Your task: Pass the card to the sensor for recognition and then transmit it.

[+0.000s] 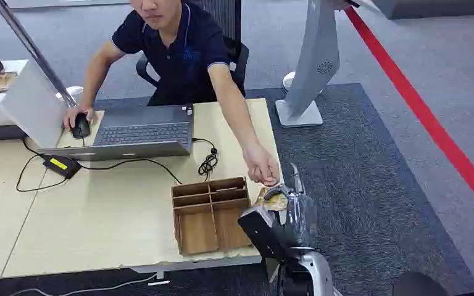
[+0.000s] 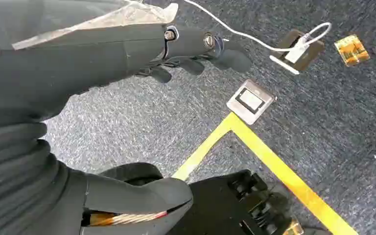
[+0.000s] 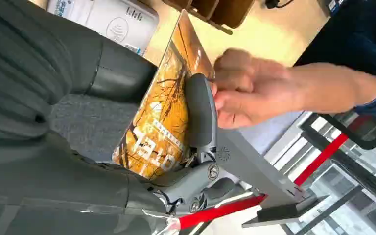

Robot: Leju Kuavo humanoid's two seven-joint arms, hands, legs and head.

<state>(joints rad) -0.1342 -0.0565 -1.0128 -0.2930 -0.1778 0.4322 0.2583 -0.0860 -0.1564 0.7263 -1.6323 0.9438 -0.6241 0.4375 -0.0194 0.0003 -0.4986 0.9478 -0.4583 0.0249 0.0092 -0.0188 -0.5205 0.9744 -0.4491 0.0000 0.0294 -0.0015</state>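
My right hand (image 3: 176, 161) grips the card (image 3: 164, 115), an orange-and-gold one with pale lettering, pressed between my thumb (image 3: 200, 115) on its printed face and the rest of the hand behind it. The card stands up out of my grasp, its far end free. Right at that free end a person's hand (image 3: 247, 93) reaches in, fingertips at the card's edge just beside my thumb; whether they actually pinch it I cannot tell. In the head view my right hand (image 1: 278, 206) sits at the corner of the table (image 1: 99, 216), with the person's hand (image 1: 262, 166) directly above it and the card (image 1: 276, 200) a small golden patch between the two.

Just beside my right hand, on the table, stands a wooden organiser (image 1: 210, 213) with open compartments. Beyond the card lies a white card reader (image 3: 107, 19) on the tabletop. Further off are a laptop (image 1: 139, 132), a coiled black cable (image 1: 208, 163) and the person's other hand on a mouse (image 1: 80, 126).

My left hand (image 2: 186, 49) hangs over grey carpet, fingers stretched out and holding nothing. Below it on the floor are a yellow tape line (image 2: 269, 161), a metal floor socket (image 2: 250, 101) and a white cable (image 2: 245, 34).
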